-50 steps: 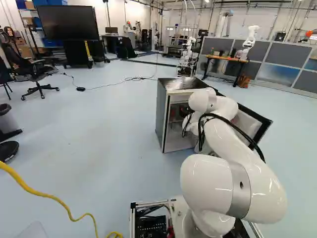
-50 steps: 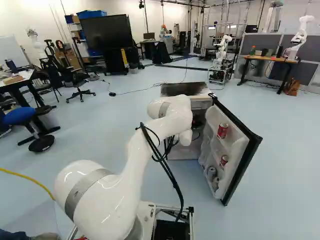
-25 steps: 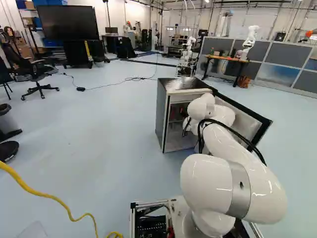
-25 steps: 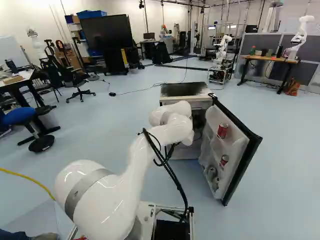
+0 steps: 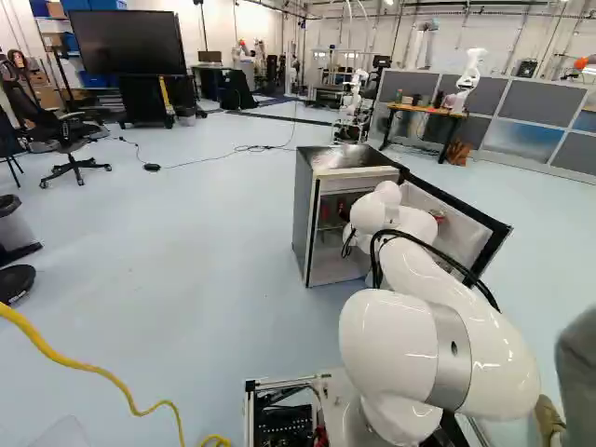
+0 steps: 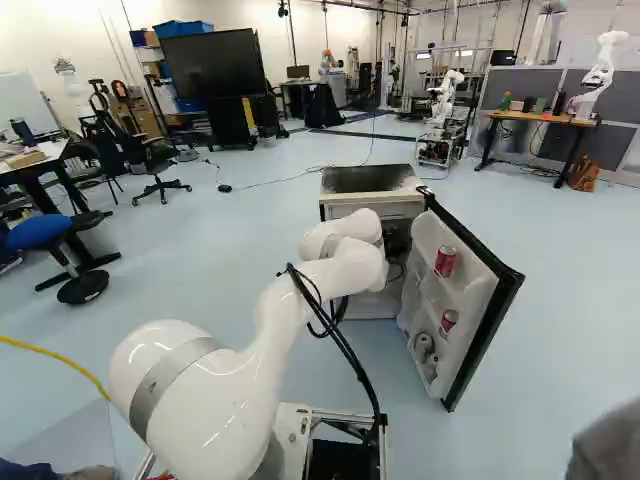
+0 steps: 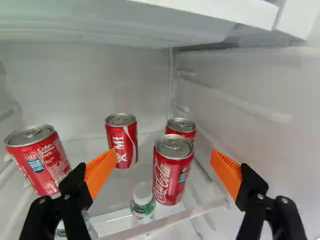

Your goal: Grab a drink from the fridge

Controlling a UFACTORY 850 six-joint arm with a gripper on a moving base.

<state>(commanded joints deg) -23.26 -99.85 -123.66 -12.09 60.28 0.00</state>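
In the wrist view, my gripper (image 7: 161, 171) stands open inside the fridge, with nothing gripped. A red can (image 7: 173, 170) stands ahead of it, between the lines of its fingers, with a second can (image 7: 181, 128) partly hidden behind. Another can (image 7: 122, 141) is deeper in, ahead of one orange pad; a fourth (image 7: 41, 161) stands outside that same finger. A small white-capped bottle (image 7: 143, 202) is beside the nearest can. The fridge (image 5: 310, 219) has its door (image 6: 478, 300) swung out, holding more cans (image 6: 445, 261). I cannot make out the gripper in either base view.
A white shelf edge (image 7: 200, 10) hangs over the cans, and the fridge's side wall (image 7: 260, 115) rises beside one finger. A person's leg (image 5: 579, 372) is close at the arm's right. A yellow cable (image 5: 93, 371) lies at the left. Another robot (image 5: 352, 104) stands far behind.
The arm's forward links have sunk a little and shifted at the fridge opening. A person's leg has come in at the right of the base views. The base and fridge have not moved.
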